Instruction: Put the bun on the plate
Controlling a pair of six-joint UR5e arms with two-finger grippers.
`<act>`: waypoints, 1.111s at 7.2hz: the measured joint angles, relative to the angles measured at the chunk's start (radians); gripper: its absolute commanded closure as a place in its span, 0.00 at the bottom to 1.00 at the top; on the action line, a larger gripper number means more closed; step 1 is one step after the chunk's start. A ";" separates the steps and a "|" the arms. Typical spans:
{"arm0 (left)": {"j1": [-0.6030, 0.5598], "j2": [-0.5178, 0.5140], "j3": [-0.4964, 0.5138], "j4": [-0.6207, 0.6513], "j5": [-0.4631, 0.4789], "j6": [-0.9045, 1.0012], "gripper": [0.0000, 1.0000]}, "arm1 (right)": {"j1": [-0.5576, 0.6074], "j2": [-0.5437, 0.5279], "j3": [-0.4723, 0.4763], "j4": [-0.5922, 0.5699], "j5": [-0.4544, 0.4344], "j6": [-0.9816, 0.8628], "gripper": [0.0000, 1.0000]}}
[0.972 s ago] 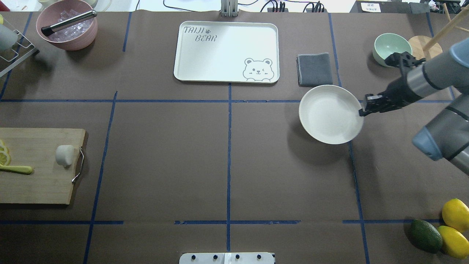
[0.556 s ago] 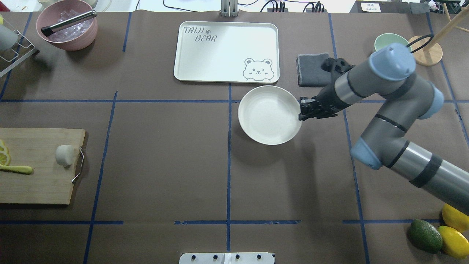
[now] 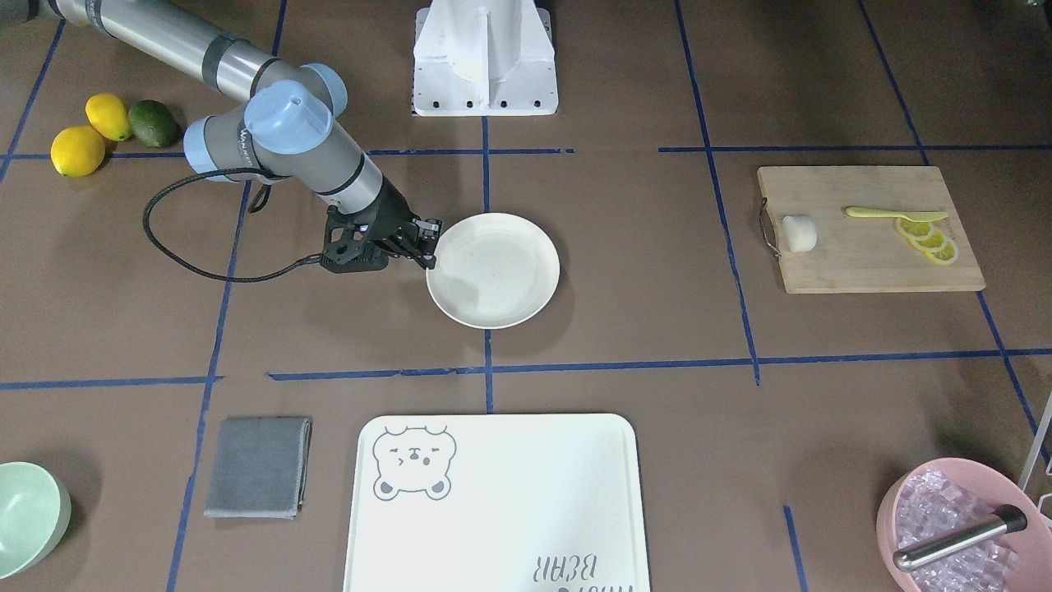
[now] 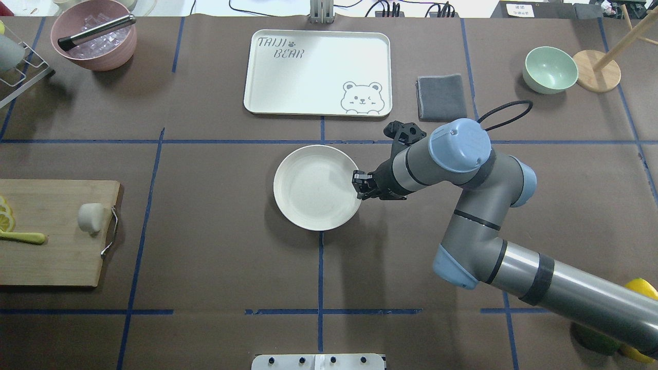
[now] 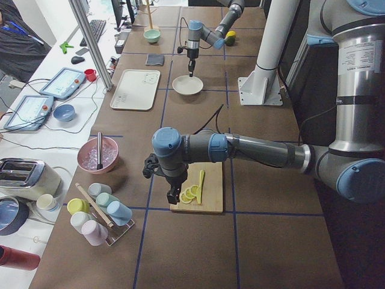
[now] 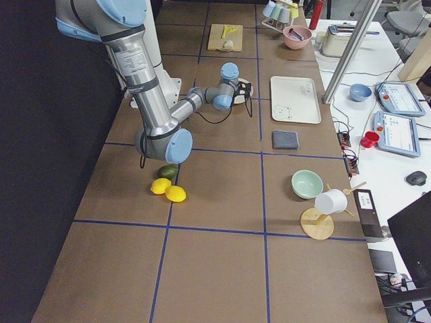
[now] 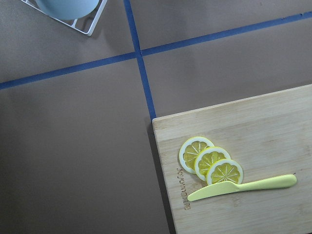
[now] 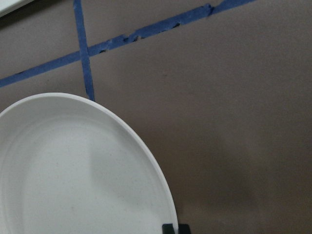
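Currently my right gripper (image 4: 359, 186) pinches the plate (image 4: 308, 190) by its right rim at mid-table, near the tray (image 4: 318, 72) lettered "TAIJI BEAR". The bun (image 4: 91, 217) sits far left on the cutting board (image 4: 51, 257). Whether my left gripper (image 5: 174, 195) is spread, I cannot tell.

Plate (image 4: 313, 187) is found at ctr of table (image 4: 216, 231), on robot's side of tray (image 4: 317, 72), w/ right gripper (image 4: 358, 184) at its right rim. Bun (image 4: 91, 217) is set on cutting board (image 4: 51, 257), far left. Cloth (image 4: 441, 96) is laid right of tray.
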 measured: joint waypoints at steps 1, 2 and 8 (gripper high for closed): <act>0.000 0.000 0.001 0.000 0.000 0.001 0.00 | -0.010 0.001 0.001 -0.010 -0.012 0.001 0.00; 0.000 0.000 0.001 0.000 0.000 0.001 0.00 | -0.017 0.001 0.004 -0.016 -0.026 0.000 0.00; 0.002 -0.002 -0.007 -0.003 0.000 0.001 0.00 | 0.329 -0.039 0.020 -0.335 0.213 -0.411 0.00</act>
